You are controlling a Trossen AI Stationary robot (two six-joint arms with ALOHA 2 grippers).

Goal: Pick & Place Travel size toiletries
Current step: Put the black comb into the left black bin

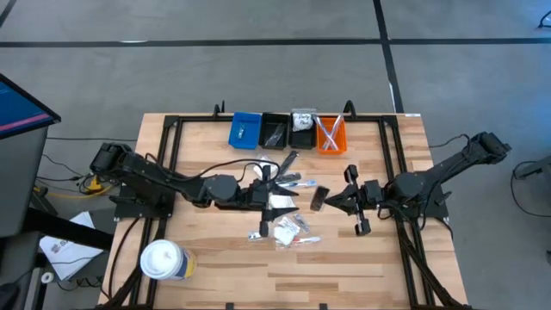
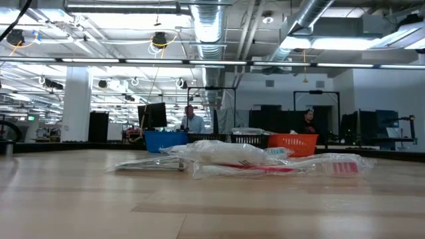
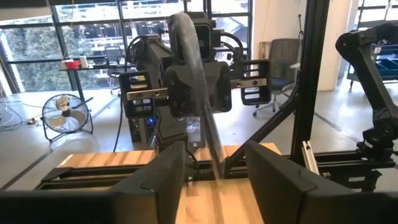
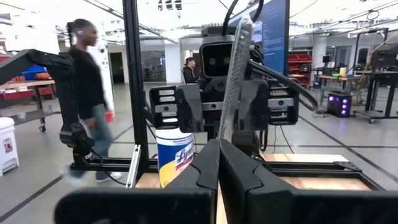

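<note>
- Your right gripper (image 4: 219, 163), right of centre, is clamped on a thin comb (image 4: 235, 74); knock it and it twists out.
- Your left gripper (image 3: 211, 171) stands parted short of that comb (image 3: 189, 68), risking a drop onto the toiletries pile (image 1: 288, 226) mid-tabletop (image 1: 362, 267).

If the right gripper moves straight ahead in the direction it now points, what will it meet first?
Most likely the left gripper, which faces the right gripper head-on across a gap above the table. The thin strip clamped in the right gripper would probably arrive first, though depth is unclear.
</note>
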